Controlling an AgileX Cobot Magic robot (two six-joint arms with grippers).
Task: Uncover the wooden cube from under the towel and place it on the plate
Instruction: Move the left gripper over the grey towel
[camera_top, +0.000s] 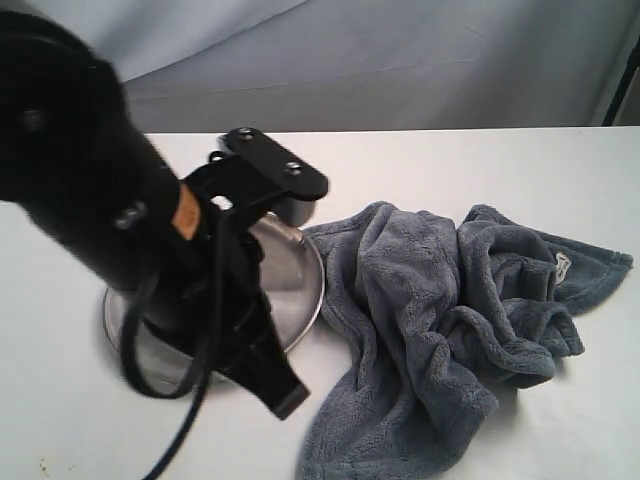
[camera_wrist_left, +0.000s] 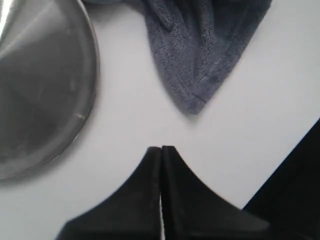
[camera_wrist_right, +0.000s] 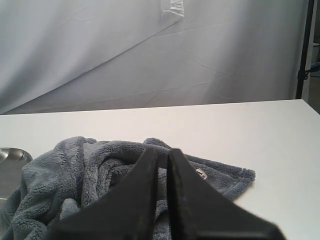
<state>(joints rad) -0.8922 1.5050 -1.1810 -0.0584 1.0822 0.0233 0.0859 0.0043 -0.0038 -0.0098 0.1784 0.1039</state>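
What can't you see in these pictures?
- Wooden cube: it shows in no view. It may be under the crumpled towel, but I cannot tell.
- Plate: in the exterior view the left arm hides most of it, and the left wrist view cuts it off at the edge.
- White tag on the towel: too small to read.
- Towel's near part: the right gripper blocks it in the right wrist view.

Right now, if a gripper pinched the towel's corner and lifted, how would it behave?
Probably floppy: the towel lies bunched in soft folds, so it would likely drape from a pinch. Its plush pile should resist slipping. Pushed, it would probably bunch up more, not slide whole.
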